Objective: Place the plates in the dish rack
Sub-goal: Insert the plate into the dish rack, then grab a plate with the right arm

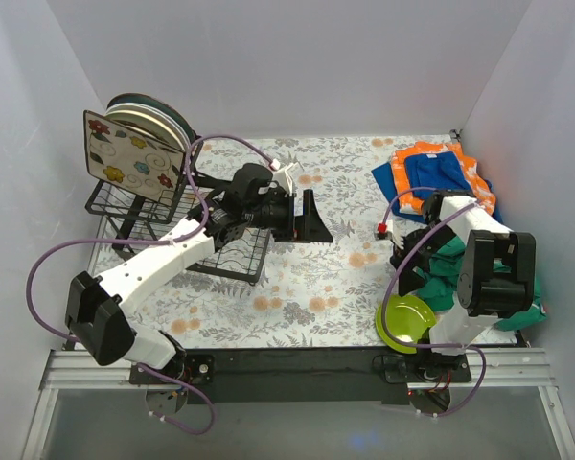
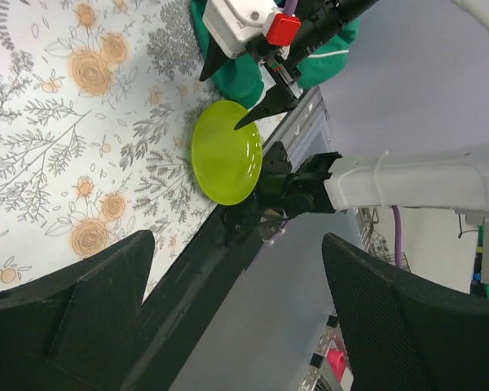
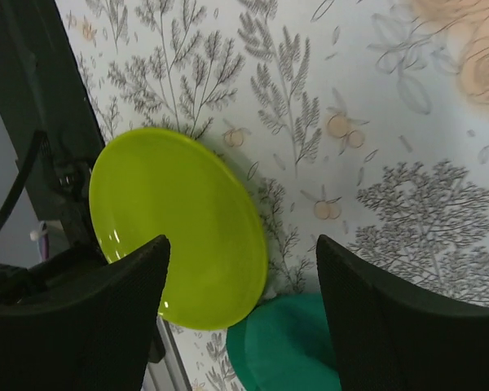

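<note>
At the near edge of the floral table cover (image 1: pixel 297 297), just beside the right arm's base, lies the lime green plate (image 1: pixel 407 321), flat and face up, its rim reaching the black rail at the table's front. The right gripper (image 3: pixel 243 244) hangs over it with its fingers spread wide and nothing clamped. In the right wrist view the plate fills the left half of the frame. Its lower left rim is hidden behind the finger at lower left, its right rim lies in the gap, and the finger at lower right stands clear of it. Whether the lower-left finger touches the plate cannot be told. A green cloth (image 1: pixel 455 273) lies just beyond the plate, under the right arm. Farther out, in the centre of the top view, the left gripper (image 2: pixel 236 240) is over bare table cover, fingers wide apart and holding nothing, well apart from the lime plate. At left stands the black wire dish rack (image 1: pixel 240 257). A row of plates (image 1: pixel 158 120) stands on edge at its far end, behind a flower-printed rectangular board (image 1: pixel 134 153). At far right lies an orange and blue cloth (image 1: pixel 436 172).
</note>
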Robot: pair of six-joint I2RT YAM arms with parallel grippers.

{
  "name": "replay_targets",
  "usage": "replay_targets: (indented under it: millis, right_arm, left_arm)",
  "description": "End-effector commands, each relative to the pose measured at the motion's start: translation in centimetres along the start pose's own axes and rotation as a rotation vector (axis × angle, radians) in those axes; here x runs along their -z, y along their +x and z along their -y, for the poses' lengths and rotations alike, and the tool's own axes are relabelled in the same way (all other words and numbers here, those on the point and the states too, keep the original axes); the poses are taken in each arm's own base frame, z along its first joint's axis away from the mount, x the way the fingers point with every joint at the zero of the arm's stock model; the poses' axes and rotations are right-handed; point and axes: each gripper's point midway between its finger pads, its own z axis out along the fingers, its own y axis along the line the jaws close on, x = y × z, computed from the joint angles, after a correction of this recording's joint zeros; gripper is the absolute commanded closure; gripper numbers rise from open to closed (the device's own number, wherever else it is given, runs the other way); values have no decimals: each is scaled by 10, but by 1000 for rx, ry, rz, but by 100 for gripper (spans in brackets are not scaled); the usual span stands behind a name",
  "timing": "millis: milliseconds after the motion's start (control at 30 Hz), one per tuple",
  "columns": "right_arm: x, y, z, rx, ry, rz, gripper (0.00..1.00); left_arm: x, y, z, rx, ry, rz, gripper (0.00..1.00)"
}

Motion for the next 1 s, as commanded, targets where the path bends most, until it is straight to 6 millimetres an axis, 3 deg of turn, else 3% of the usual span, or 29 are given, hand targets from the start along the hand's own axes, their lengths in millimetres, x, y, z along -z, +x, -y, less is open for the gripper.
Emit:
replay_targets:
  millis: [0, 333, 700, 900, 967]
  right_arm:
    - [-1, 31, -9, 71, -63, -118, 25]
    - [-5, 18, 21, 90, -91, -70, 29]
    - [-36, 56, -2, 83, -181, -122, 37]
    - [-46, 66, 1, 93, -132, -137, 53]
    - [-48, 67, 0, 88, -117, -134, 67]
  left_arm:
    - [4, 11, 9, -12, 32, -2, 17]
    - [7, 19, 4, -19, 14, 9, 17]
    - [14, 25, -2, -6, -8, 29, 17]
    - [14, 22, -2, -23, -16, 35, 17]
    - [16, 20, -2, -32, -24, 45, 17]
